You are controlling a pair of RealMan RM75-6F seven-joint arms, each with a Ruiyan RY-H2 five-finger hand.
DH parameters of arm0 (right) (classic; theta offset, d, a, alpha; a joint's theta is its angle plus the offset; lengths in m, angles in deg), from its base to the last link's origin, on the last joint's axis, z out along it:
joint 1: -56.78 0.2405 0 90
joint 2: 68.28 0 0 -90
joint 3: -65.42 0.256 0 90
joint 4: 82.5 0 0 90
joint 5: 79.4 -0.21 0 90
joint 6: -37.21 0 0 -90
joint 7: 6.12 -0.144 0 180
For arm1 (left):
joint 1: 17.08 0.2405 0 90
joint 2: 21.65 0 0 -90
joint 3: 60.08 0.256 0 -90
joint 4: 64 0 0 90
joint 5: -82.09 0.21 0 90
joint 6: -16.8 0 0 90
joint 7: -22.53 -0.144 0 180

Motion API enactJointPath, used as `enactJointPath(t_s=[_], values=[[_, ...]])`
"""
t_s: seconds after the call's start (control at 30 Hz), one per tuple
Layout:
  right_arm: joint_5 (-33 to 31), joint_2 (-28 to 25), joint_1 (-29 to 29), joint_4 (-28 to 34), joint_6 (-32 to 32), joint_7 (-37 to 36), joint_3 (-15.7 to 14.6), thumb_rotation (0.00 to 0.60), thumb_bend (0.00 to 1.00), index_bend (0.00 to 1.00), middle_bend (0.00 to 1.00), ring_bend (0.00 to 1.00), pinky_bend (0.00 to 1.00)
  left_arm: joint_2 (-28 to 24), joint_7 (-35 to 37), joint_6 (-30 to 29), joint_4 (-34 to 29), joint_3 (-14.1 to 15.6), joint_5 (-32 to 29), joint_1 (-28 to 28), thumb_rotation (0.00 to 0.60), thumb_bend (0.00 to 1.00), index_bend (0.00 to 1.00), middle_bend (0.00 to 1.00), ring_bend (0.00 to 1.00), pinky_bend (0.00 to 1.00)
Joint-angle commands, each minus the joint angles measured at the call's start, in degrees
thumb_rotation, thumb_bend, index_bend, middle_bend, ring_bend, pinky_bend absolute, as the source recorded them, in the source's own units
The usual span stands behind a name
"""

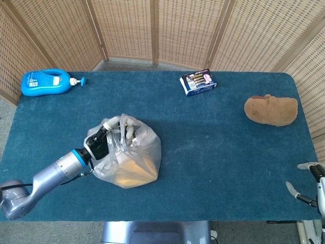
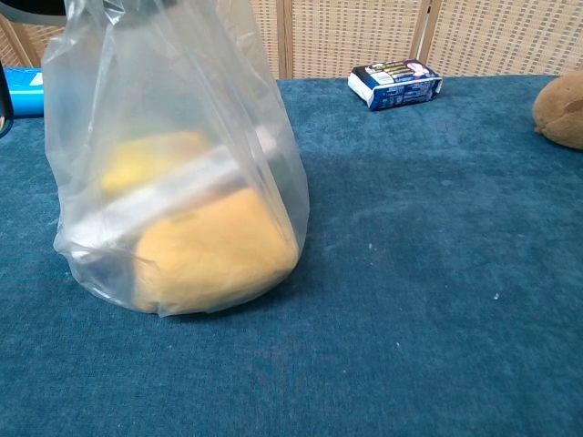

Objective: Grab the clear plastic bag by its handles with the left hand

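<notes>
The clear plastic bag [image 1: 133,157] stands on the blue table, left of centre, with yellow-orange contents showing through it. In the chest view the bag [image 2: 182,200] fills the left side, its top drawn upward out of the frame. My left hand [image 1: 110,134] is at the bag's top, and its pale fingers [image 1: 128,127] curl around the gathered handles. Plastic hides part of the fingers. My right hand [image 1: 309,184] hangs over the table's front right corner, apart from everything, its fingers spread and holding nothing.
A blue pump bottle [image 1: 46,82] lies at the far left corner. A small dark blue box [image 1: 198,83] sits at the far centre, and a brown plush toy [image 1: 271,110] lies at the right. Wicker screens stand behind the table [image 1: 213,152].
</notes>
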Motion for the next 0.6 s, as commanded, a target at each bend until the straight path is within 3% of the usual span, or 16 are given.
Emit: enactJointPath(t_s=[0.03,0.33,0.6], values=[[0.0,0.0,0.0,0.2,0.1,0.1,0.0,0.407,0.28,0.37,0.37,0.28,0.2,-0.5,-4.2,2.7,-1.6,-2.4,-2.2,1.3,0.322,0.47,0.44,0.61,0.64,0.68],[0.2,-0.2,0.1,0.4,0.0,0.3,0.0,0.405,0.28,0.37,0.37,0.28,0.2,-0.7,-9.0,5.0,-2.3,-6.6,-3.1,3.3,0.43,0.73,0.46,0.61,0.64,0.7],[0.1,-0.2,0.1,0.4,-0.2,0.4,0.0,0.407,0.28,0.37,0.37,0.28,0.2,-2.5,-7.6,6.1,-3.6,-10.6,-2.9,5.5,0.44,0.76,0.46,0.61,0.64,0.71]])
